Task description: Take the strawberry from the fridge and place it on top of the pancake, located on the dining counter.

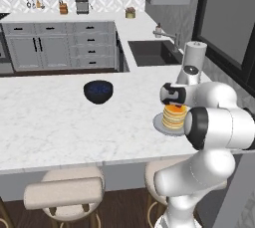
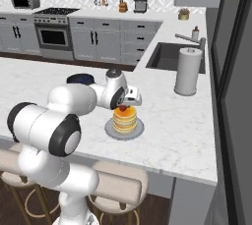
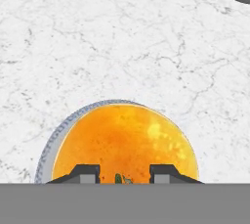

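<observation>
Arm: white with dark joints, rising from the base, folded at the elbow, forearm reaching forward over the dining counter [image 1: 60, 122].
Wrist: bent so the hand points straight down.
Gripper [image 3: 124, 173]: poised directly above the pancake [image 3: 124, 145], fingertips [image 3: 87, 173] just over the syrup.
Jaws: partly apart, closed on the strawberry [image 2: 122, 107], red between the tips in the right base view, green top showing in the hand view.

Base views flank the pancake [image 1: 175, 116]; hand view seemingly overhead
</observation>
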